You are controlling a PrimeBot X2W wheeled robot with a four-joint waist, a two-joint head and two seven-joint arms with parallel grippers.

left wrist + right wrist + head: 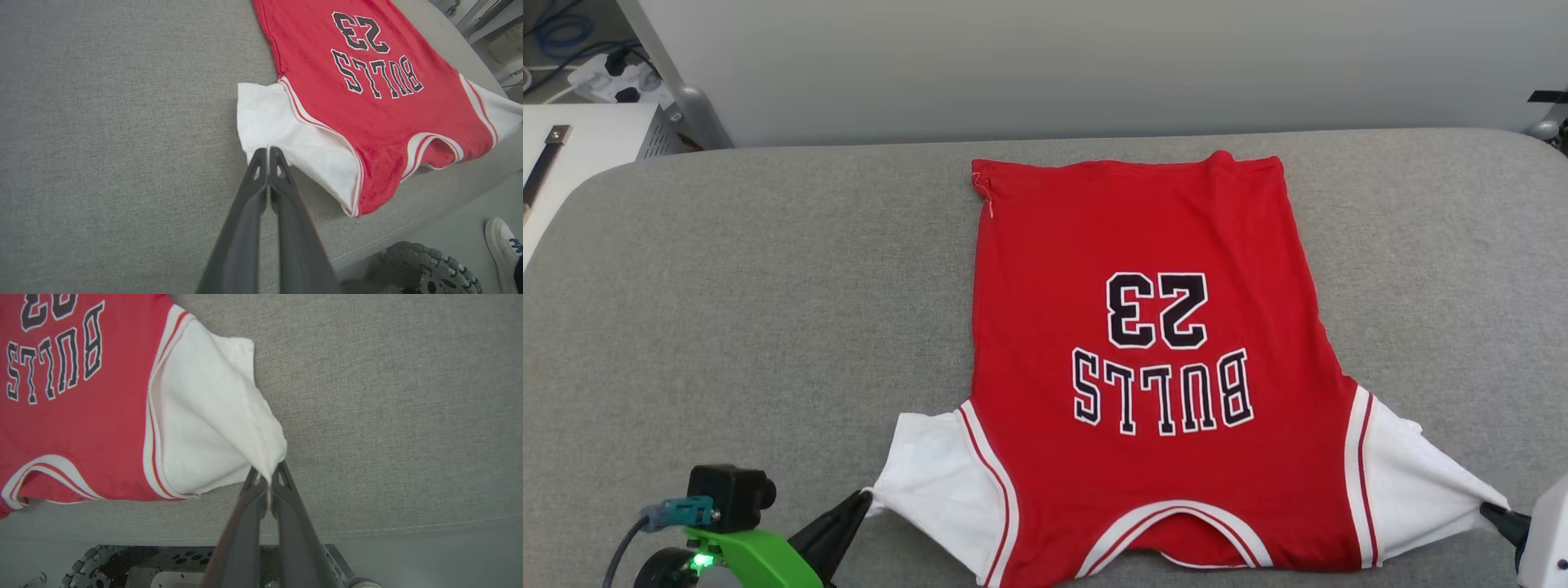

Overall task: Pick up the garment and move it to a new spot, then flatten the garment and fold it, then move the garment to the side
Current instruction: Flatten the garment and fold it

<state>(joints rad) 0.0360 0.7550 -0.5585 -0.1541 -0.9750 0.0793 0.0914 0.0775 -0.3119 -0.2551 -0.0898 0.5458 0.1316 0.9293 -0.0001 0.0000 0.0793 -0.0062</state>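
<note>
Lying flat on the grey surface (727,286), the garment (1143,229) is resting with its collar (1176,513) nearest the robot. The left gripper (862,500) is pinching the tip of one white sleeve (931,474), and the right gripper (1488,511) is pinching the other sleeve's tip, both stretched out sideways.

Lab-like room: grey padded table (727,286), power strip (611,78), loose cables (562,33)
</note>
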